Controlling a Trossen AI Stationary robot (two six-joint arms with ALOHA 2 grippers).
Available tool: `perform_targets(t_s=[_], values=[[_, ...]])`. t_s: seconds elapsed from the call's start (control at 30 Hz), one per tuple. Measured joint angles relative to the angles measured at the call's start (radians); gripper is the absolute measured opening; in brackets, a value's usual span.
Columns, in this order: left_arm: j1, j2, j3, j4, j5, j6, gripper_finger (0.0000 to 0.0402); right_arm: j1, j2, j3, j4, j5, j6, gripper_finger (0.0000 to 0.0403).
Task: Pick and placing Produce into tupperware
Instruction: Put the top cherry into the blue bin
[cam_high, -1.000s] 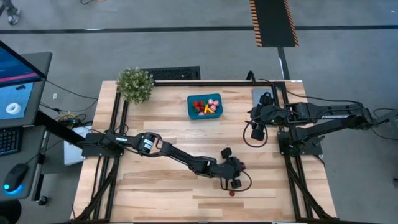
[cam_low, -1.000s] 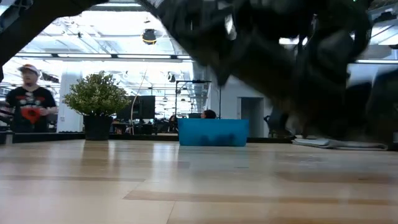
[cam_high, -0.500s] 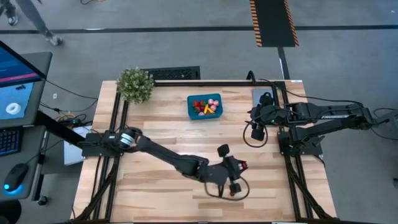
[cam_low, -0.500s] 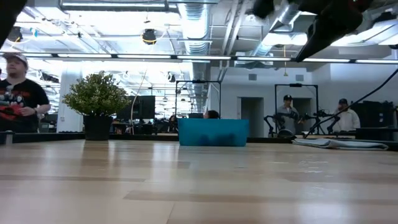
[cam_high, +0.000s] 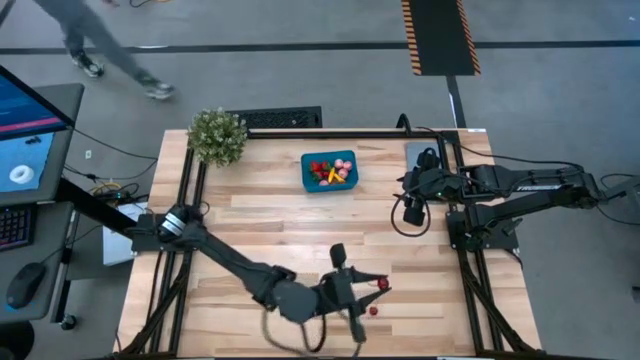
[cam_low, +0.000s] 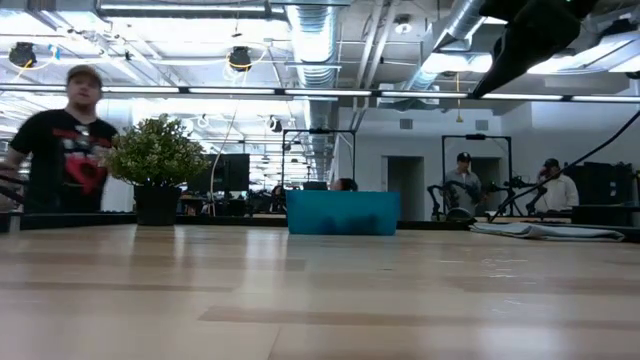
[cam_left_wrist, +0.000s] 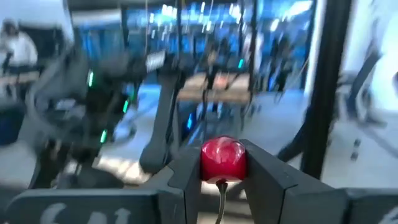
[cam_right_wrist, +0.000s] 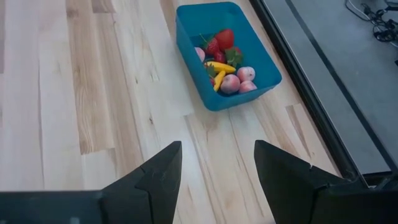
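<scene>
Red and glossy, a small round toy cherry (cam_left_wrist: 223, 160) sits clamped between the two dark fingers (cam_left_wrist: 186, 180) of the left gripper (cam_high: 375, 284), as the left wrist view shows; its thin stem hangs down between them. In the high view this gripper is raised over the near part of the light wooden table (cam_high: 250, 230), well apart from the teal-blue rectangular plastic tupperware (cam_high: 329, 171) at the far middle. That container already holds several pieces of toy produce (cam_right_wrist: 225, 65): red strawberries, pink rounded pieces and a yellow one. A second small red piece (cam_high: 373, 310) lies loose on the boards just beside the left gripper. The right gripper (cam_high: 411, 212) waits near the table's right edge, its fingers spread apart with nothing between them. A bushy green potted plant (cam_high: 217, 135) stands at the far left corner, and a person (cam_low: 62, 140) shows in the room beyond.

Step in hand, as judged: carrying, with the cherry lifted and not yet delivered. The next move calls for swinging the left arm toward the far middle, centring the gripper above the container's opening, and releasing only once clear of its rim. The loose red piece would probably remain to be fetched.
</scene>
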Motion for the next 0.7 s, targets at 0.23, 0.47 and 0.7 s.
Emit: perform_targets(t_s=[0.23, 0.47, 0.7], values=[[-0.083, -0.002, 0.0, 0.378, 0.121, 0.298, 0.009, 0.0, 0.0, 0.0, 0.011, 0.0, -0.006, 0.0225], [-0.151, -0.003, 0.0, 0.564, 0.328, 0.487, 0.009, 0.0, 0.0, 0.0, 0.015, 0.0, -0.006, 0.0225], [-0.192, -0.003, 0.0, 0.624, 0.588, 0.581, 0.009, 0.0, 0.0, 0.0, 0.015, 0.0, -0.007, 0.0225]])
